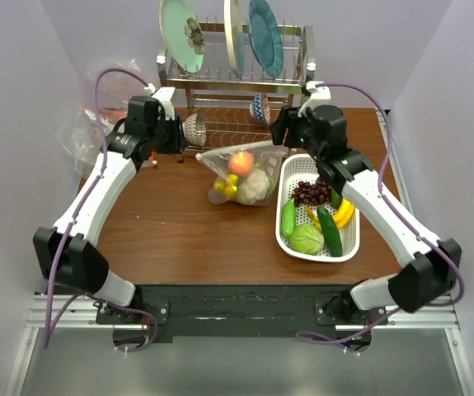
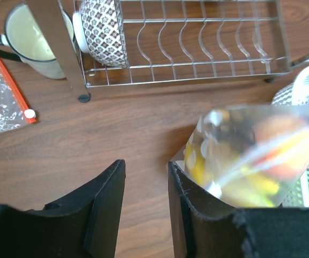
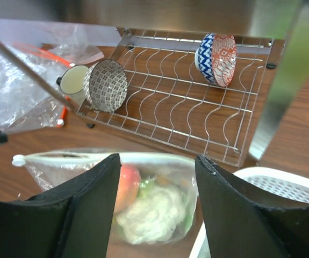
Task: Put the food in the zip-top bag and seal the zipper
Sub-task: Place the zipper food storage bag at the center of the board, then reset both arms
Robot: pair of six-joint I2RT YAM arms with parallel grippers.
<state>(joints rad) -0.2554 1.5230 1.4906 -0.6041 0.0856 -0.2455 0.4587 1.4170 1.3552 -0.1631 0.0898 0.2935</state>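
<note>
Left tool [image 2: 146,173] is spread and empty, just beside the zip-top bag [image 2: 251,156]. Right tool [image 3: 157,159] (also spread) hangs over the zipper [image 3: 63,156]; I see food [image 3: 149,212] inside.

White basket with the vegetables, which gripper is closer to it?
Right. The right gripper hovers by the far left corner of the white basket; the left gripper sits beyond the zip-top bag, farther left.
</note>
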